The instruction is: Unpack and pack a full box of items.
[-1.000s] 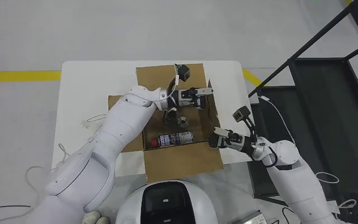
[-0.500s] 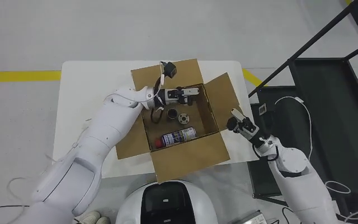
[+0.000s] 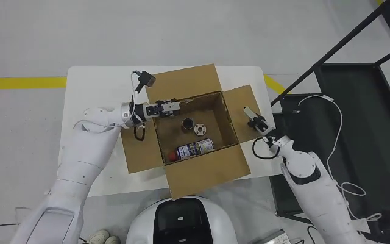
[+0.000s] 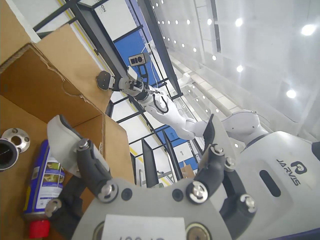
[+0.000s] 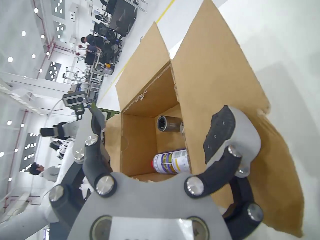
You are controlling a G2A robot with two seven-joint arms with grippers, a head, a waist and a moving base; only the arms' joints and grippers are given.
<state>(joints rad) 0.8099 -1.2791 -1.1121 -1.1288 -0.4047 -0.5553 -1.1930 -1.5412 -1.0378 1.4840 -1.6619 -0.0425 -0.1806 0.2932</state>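
A brown cardboard box [image 3: 183, 76] sits in the middle of the white worktop [image 3: 97, 91] with its flaps folded out. Three things lie on its floor. A spray can [image 3: 194, 148] lies on its side by the wall nearest the robot. It has a red cap and a blue and white label with little pictures and rows of tiny print, too small to read. Past it are a dark metal tube [image 3: 187, 124] and a round shiny ring with holes [image 3: 200, 129], just beside each other.

The left gripper [image 3: 167, 108] is up by the rim of the box's left wall. Its jaws are spread wide and hold nothing. A white sticker [image 4: 142, 226] at its base has black print that is cut off at the edge.

The right gripper [image 3: 253, 118] is over the right flap [image 3: 239, 104], outside the box. Its jaws are spread wide too, with nothing in them. One dark pad may be touching the flap, but it is hard to be sure.
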